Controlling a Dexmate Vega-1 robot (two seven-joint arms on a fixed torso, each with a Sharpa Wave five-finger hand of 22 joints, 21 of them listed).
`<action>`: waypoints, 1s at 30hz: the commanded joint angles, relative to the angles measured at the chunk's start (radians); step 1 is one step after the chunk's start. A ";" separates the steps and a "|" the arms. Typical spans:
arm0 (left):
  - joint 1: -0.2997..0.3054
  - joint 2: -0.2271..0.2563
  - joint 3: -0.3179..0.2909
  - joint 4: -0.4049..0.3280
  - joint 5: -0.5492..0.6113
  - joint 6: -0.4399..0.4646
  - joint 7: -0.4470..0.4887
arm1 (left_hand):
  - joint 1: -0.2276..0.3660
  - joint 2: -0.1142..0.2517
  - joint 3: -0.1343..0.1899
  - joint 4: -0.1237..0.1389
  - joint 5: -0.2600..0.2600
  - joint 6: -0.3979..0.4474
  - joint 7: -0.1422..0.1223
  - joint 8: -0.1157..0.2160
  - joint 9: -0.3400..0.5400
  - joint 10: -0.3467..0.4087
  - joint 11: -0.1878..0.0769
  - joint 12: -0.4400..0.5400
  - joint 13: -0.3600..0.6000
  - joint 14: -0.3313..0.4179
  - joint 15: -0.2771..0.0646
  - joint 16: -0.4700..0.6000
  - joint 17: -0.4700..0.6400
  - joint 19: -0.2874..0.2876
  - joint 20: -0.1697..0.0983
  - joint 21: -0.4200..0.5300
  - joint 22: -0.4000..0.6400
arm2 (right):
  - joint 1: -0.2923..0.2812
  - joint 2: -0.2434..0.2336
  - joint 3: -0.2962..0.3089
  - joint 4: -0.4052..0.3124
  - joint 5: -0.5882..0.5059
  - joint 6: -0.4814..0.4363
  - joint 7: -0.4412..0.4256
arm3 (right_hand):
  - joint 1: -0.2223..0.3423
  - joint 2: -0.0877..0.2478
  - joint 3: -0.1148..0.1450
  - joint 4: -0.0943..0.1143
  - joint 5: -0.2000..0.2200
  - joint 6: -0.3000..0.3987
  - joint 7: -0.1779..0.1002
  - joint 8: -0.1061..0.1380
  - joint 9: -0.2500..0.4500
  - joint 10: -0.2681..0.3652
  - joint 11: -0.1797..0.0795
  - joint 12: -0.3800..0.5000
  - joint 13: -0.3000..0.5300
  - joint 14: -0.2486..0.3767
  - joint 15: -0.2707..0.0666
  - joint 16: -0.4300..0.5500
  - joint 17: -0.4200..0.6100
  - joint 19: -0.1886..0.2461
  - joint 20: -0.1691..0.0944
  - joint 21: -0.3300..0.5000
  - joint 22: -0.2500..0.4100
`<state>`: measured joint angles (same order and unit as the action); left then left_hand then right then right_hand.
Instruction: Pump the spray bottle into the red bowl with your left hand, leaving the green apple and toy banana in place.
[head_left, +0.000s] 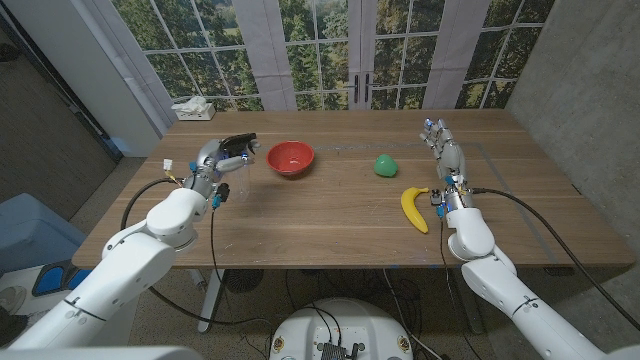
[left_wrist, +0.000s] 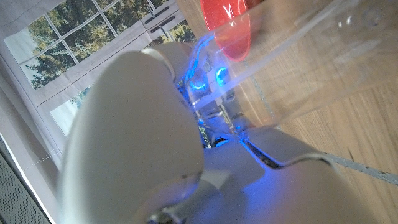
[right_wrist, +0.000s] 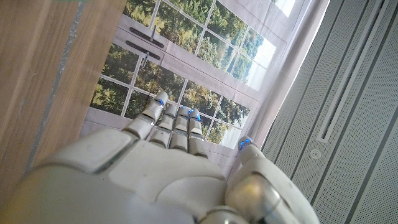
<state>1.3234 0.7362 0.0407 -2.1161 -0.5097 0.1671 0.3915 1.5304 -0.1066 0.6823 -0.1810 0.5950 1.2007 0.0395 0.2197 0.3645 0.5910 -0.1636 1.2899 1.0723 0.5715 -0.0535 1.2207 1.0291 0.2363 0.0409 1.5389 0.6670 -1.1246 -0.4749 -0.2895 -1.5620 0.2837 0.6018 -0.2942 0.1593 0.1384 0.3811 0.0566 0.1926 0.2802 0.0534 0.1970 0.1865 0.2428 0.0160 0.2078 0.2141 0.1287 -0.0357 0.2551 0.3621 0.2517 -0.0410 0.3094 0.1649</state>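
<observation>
My left hand (head_left: 218, 160) grips the spray bottle (head_left: 237, 150) beside the red bowl (head_left: 291, 158) on a wooden worktop (head_left: 330, 215); right hand (head_left: 443, 150) released, fingers straight; tall printed windows (head_left: 320, 45) show trees behind

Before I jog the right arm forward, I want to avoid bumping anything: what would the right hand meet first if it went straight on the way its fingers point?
Probably the window-print curtain behind the table: the right hand points toward the wooden table's far edge, and that path looks free, though depth is unclear.
</observation>
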 joint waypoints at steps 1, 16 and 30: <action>-0.045 0.012 0.029 0.018 0.011 0.025 0.032 | 0.229 0.218 0.089 -0.027 0.008 0.002 0.005 -0.005 0.003 0.007 0.003 0.008 0.004 0.010 -0.102 0.003 0.000 0.006 0.000 0.006 -0.001 | 0.007 -0.004 -0.003 0.006 0.010 0.014 0.023 | 0.003 0.015 0.000 -0.005 0.004 0.010 0.000 0.003 0.003 0.007 0.003 0.001 0.001 0.010 -0.002 -0.002 0.000 0.011 -0.006 -0.004 0.004; -0.151 0.021 0.085 0.102 0.033 0.027 0.018 | 0.229 0.215 0.095 -0.027 0.010 0.006 0.009 -0.006 0.010 0.005 0.006 0.020 0.008 0.011 -0.098 0.011 -0.003 0.008 0.000 0.010 -0.001 | 0.017 -0.006 -0.011 0.008 0.021 0.022 0.050 | 0.003 0.016 0.000 -0.005 0.004 0.012 0.001 0.003 0.003 0.006 0.003 0.001 0.001 0.011 0.000 -0.003 -0.001 0.014 -0.005 -0.011 0.004; -0.272 0.018 0.159 0.194 0.045 0.035 -0.012 | 0.229 0.215 0.098 -0.027 0.012 0.008 0.011 -0.010 0.007 0.003 0.006 0.026 0.007 0.011 -0.098 0.016 -0.006 0.007 0.002 0.012 0.003 | 0.018 -0.006 -0.008 0.008 0.021 0.019 0.048 | 0.002 0.016 0.001 -0.006 0.004 0.012 0.000 0.003 0.002 0.006 0.001 0.000 0.001 0.011 -0.001 -0.003 -0.001 0.017 -0.005 -0.019 0.004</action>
<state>1.1398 0.7543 0.1476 -1.9889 -0.4739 0.1968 0.4020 1.5304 -0.1066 0.6823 -0.1810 0.5998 1.2062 0.0447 0.2119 0.3691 0.5891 -0.1583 1.3091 1.0777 0.5715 -0.0535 1.2318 1.0231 0.2362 0.0410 1.5429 0.6652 -1.1089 -0.4808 -0.2981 -1.5548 0.3016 0.6215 -0.2492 0.1594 0.1384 0.3811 0.0567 0.1926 0.2802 0.0535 0.1970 0.1865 0.2428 0.0160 0.2078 0.2141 0.1287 -0.0357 0.2551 0.3588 0.2646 -0.0395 0.2942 0.1649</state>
